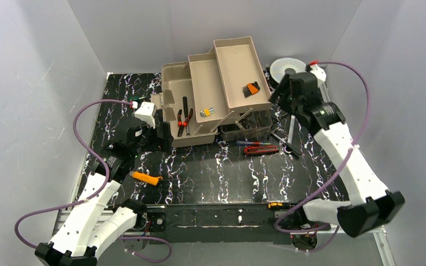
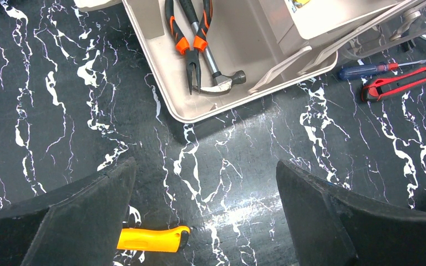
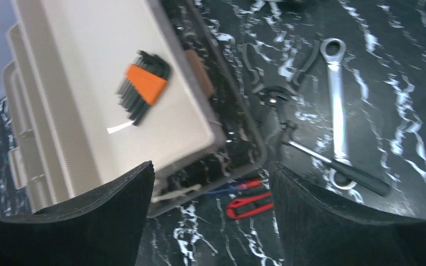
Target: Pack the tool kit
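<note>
Toolbox [image 1: 195,139] open, hex keys [image 3: 144,86] in top tray [image 3: 89,66], L gripper [image 2: 205,166] spread wide, empty, R gripper [image 3: 211,166] spread too

- Top external view looks down from high at the near edge, covering the whole table [image 1: 199,172].
- Left wrist view tilts down toward the toolbox [image 2: 244,39] at its near corner.
- Right wrist view tilts down over the top tray [image 3: 77,66]; both wrist views share the red cutter [image 2: 399,83].

- Left arm [image 1: 97,194], left of toolbox [image 1: 167,83]: white link shells, black joints and base.
- Right arm [image 1: 344,152], right of toolbox: same white-and-black build.
- Purple cable [image 1: 80,119] loops beside each arm.
- Fingers [image 2: 77,221]: matte black wedges.
</note>
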You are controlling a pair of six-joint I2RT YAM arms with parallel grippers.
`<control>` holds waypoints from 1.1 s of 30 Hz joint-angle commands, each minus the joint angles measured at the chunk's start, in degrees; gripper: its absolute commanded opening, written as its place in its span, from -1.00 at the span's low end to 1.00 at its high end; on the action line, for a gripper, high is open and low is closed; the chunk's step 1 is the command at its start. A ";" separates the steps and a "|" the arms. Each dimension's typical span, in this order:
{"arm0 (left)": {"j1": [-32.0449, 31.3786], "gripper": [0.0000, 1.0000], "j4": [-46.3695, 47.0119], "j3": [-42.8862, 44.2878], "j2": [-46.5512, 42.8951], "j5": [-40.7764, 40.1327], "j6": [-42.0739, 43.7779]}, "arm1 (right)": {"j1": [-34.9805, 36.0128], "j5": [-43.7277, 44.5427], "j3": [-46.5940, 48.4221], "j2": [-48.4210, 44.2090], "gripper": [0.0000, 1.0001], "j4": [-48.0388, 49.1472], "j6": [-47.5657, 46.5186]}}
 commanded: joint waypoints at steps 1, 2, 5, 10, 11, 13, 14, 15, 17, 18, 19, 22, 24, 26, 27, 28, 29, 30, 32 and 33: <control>0.18 0.96 0.47 -0.07 -0.86 0.26 0.53 | -3.30 4.79 -9.55 -7.17 0.65 1.18 -2.20; 0.22 0.96 0.48 -0.08 -0.89 0.37 0.45 | -4.66 4.10 -11.84 -8.33 0.65 1.19 -2.20; 0.27 0.97 0.59 -0.19 -0.81 0.66 0.37 | -10.92 -0.15 -17.65 -9.48 0.65 0.44 -1.84; 0.27 0.96 0.56 0.02 -0.46 1.07 0.26 | -19.63 -9.05 -25.28 -6.95 0.63 3.10 -1.55; 0.27 0.96 0.55 0.03 -0.50 1.01 0.25 | -20.26 -9.80 -26.85 -6.02 0.63 4.26 -1.55; 0.27 0.96 0.57 -0.13 -0.64 0.91 0.28 | -20.83 -11.34 -29.11 -3.82 0.62 6.96 -2.28; 0.25 0.96 0.55 -0.15 -0.75 0.88 0.21 | -20.90 -11.58 -29.69 -2.34 0.61 7.82 -2.51; 0.26 0.96 0.56 -0.22 -0.84 0.87 0.19 | -21.02 -11.88 -29.84 -0.84 0.60 8.21 -2.66; 0.27 0.96 0.59 -0.24 -0.89 1.08 0.06 | -20.98 -12.29 -30.23 2.22 0.57 9.72 -2.41; 0.27 0.97 0.61 -0.19 -0.87 1.18 0.05 | -20.99 -12.59 -30.67 4.10 0.56 10.93 -1.96; 0.27 0.97 0.61 -0.15 -0.89 1.22 0.09 | -20.98 -13.33 -31.09 5.46 0.55 12.20 -1.81; 0.27 0.96 0.64 -0.31 -1.05 1.23 0.10 | -20.99 -14.74 -31.68 8.71 0.53 14.95 -1.40; 0.27 0.96 0.63 -0.40 -1.11 1.29 0.10 | -20.96 -13.93 -31.16 10.54 0.52 15.41 -1.60; 0.25 0.96 0.64 -0.47 -1.15 1.24 0.09 | -20.93 -12.00 -30.35 12.04 0.52 14.73 -2.31; 0.26 0.96 0.64 -0.43 -1.13 1.23 0.10 | -20.92 -11.23 -30.01 12.55 0.51 14.43 -2.56; 0.27 0.96 0.68 -0.33 -1.15 1.23 0.10 | -20.94 -11.04 -30.13 12.79 0.51 14.48 -2.73; 0.27 0.96 0.66 -0.32 -1.11 1.25 0.10 | -20.97 -11.27 -30.47 12.82 0.51 15.05 -2.80; 0.27 0.96 0.64 -0.30 -1.06 1.24 0.10 | -20.87 -11.80 -30.92 12.85 0.51 15.58 -2.87; 0.35 0.96 0.72 -0.24 -1.06 1.14 0.10 | -20.83 -12.87 -31.61 12.67 0.49 16.24 -2.90; 0.35 0.96 0.75 -0.24 -0.99 1.16 0.05 | -20.87 -13.03 -31.69 12.48 0.48 16.26 -2.99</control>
